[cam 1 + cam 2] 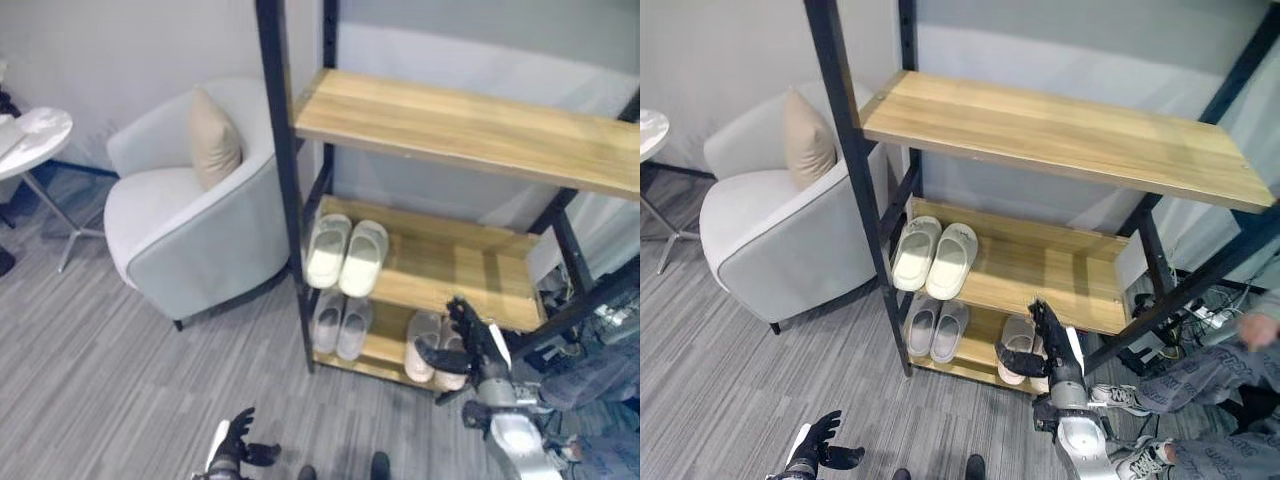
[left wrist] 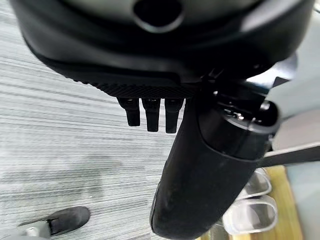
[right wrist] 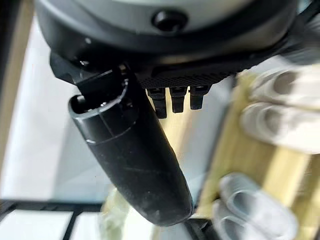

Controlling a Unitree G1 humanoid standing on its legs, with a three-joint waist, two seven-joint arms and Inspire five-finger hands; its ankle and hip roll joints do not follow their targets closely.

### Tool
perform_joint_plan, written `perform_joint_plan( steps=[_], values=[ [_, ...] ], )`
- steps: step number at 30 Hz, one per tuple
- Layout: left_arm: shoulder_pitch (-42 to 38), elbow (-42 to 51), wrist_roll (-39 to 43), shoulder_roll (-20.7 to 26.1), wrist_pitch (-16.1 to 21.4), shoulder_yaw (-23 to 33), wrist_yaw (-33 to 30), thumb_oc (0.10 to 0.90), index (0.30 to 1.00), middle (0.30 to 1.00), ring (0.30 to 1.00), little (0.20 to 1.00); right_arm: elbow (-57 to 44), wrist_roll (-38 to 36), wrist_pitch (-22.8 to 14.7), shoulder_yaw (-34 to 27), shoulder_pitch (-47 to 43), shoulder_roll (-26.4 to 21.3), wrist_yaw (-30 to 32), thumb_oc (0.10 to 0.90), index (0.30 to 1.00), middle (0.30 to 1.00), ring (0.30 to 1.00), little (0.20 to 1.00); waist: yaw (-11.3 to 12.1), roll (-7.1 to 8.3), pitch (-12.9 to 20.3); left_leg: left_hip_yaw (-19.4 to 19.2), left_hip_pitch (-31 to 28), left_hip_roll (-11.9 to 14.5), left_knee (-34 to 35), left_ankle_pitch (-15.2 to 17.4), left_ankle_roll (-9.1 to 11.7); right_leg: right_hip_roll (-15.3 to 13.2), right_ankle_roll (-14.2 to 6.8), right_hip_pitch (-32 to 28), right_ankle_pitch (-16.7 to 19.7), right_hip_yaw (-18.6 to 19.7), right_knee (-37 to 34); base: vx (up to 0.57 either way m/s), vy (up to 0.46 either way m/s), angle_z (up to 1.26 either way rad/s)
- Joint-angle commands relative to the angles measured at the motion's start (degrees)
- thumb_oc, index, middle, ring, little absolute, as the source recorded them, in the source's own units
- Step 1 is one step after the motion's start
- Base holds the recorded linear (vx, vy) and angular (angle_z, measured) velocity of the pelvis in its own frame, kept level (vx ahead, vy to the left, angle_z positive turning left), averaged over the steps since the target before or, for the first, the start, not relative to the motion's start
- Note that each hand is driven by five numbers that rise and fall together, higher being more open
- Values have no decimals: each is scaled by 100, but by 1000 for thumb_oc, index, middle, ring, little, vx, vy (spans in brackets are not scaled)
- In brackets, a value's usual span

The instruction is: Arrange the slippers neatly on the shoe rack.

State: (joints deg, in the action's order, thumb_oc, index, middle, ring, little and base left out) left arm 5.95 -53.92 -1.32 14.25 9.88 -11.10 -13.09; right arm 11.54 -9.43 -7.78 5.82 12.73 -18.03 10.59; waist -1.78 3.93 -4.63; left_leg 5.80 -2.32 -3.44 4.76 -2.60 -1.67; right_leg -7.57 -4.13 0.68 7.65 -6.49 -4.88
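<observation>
Three pairs of slippers already sit on the rack (image 1: 283, 190), which fills the centre and right of the head views, so by my reading the task is nearly done. Its top shelf (image 1: 470, 125), the widest board, carries nothing. On the middle shelf (image 1: 460, 265) a cream pair (image 1: 346, 253) lies side by side at the left end, toes toward the front edge, with bare wood to its right. On the bottom shelf (image 1: 385, 345), partly hidden under the middle one, a grey pair (image 1: 340, 323) sits directly below the cream pair, and a pinkish pair (image 1: 428, 350) sits further right, near the shelf's front edge. An armchair (image 1: 190, 220) with a cushion (image 1: 214, 138) stands at left of the frame, well apart from the rack's slippers; no slipper lies on the visible floor.

What seems left is only the pinkish pair: the right hand (image 1: 470, 335), at lower right, is just in front of it with fingers straight and spread and thumb out, gripping nothing. Whether it touches the pair I cannot tell. That pair may need squaring up or pushing back.

At the bottom edge, the left hand (image 1: 240, 440) hangs low over the floor, fingers loose and spread, empty.
</observation>
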Motion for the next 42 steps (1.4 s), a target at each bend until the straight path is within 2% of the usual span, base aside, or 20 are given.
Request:
perform_joint_plan(
  steps=[1, 2, 3, 6, 7, 11, 16, 22, 33, 34, 42],
  values=[
    [-201, -224, -72, -128, 271, -25, -50, 800, 900, 900, 900, 900, -158, 361, -421, -243, -189, -150, 137, 800, 900, 900, 900, 900, 19, -237, 431, -409, -113, 202, -88, 684, 87, -99, -327, -176, -959, -41, 502, -47, -52, -15],
    [-197, -255, -93, -138, 270, -34, -43, 800, 900, 900, 900, 900, -60, 503, -401, -225, -163, -183, 173, 800, 900, 900, 900, 900, 5, -239, 433, -419, -122, 208, -89, 685, 87, -92, -322, -183, -959, -17, 493, -76, -67, -22],
    [-183, -328, -169, -165, 293, -73, -18, 800, 900, 900, 900, 900, 271, 991, -324, -126, -106, -290, 247, 800, 900, 900, 900, 900, -17, -242, 434, -438, -134, 213, -85, 671, 86, -75, -307, -187, -970, 19, 496, -39, -24, -20],
    [-215, -357, -265, -180, 301, -129, 15, 800, 900, 900, 900, 900, 647, 1341, -249, -42, -81, -318, 318, 800, 900, 900, 900, 900, -46, -237, 409, -447, -119, 214, -64, 634, 98, -57, -286, -207, -992, 12, 499, -45, -21, -8],
    [-216, -357, -265, -180, 301, -128, 15, 800, 900, 900, 900, 900, 652, 1342, -252, -41, -85, -317, 321, 800, 900, 900, 900, 900, -48, -236, 409, -445, -120, 214, -63, 633, 98, -57, -286, -208, -992, 10, 499, -51, -15, 3],
    [-324, -529, -424, -168, 278, -247, 49, 800, 900, 900, 900, 900, 1769, 1391, -155, 105, -110, -190, 352, 800, 900, 900, 900, 900, -112, -210, 386, -472, -53, 212, -53, 585, 116, -33, -274, -180, -957, 2, 481, -43, -14, 1],
    [-374, -720, -598, -216, 244, -380, 21, 800, 900, 900, 900, 900, 2914, 1936, 130, 261, -201, -48, 709, 800, 900, 900, 900, 900, -120, -234, 368, -489, -47, 193, -5, 559, 94, -48, -290, -123, -899, -5, 487, 0, 0, 0],
    [-371, -851, -750, -207, 197, -440, 33, 800, 900, 900, 900, 900, 3349, 1924, 232, 288, -156, 114, 696, 800, 900, 900, 900, 900, -127, -251, 374, -482, -73, 177, 0, 562, 71, -63, -285, -85, -937, 0, 628, 0, 0, 0],
    [-272, -1200, -842, -167, 122, -263, -57, 800, 900, 900, 900, 900, 3299, 1933, 271, 294, -91, 202, 760, 800, 900, 900, 900, 900, -162, -245, 367, -492, -139, 206, -12, 582, 82, -51, -262, -110, -1004, -6, 689, 1, -5, 0],
    [-229, -1401, -927, -148, 61, -165, -66, 800, 900, 900, 900, 900, 2879, 1840, 180, 295, -15, 178, 667, 800, 900, 900, 900, 900, -182, -239, 354, -492, -136, 225, -14, 572, 91, -31, -242, -87, -1017, 24, 715, 1, -33, -1],
    [-294, -1566, -984, -148, 21, -63, -40, 800, 900, 900, 900, 900, 2240, 2136, 93, 611, -147, -103, 480, 800, 900, 900, 900, 900, -178, -257, 295, -564, -57, 258, 0, 529, 113, 19, -257, -6, -894, 116, 525, -14, -27, -5]
  ],
)
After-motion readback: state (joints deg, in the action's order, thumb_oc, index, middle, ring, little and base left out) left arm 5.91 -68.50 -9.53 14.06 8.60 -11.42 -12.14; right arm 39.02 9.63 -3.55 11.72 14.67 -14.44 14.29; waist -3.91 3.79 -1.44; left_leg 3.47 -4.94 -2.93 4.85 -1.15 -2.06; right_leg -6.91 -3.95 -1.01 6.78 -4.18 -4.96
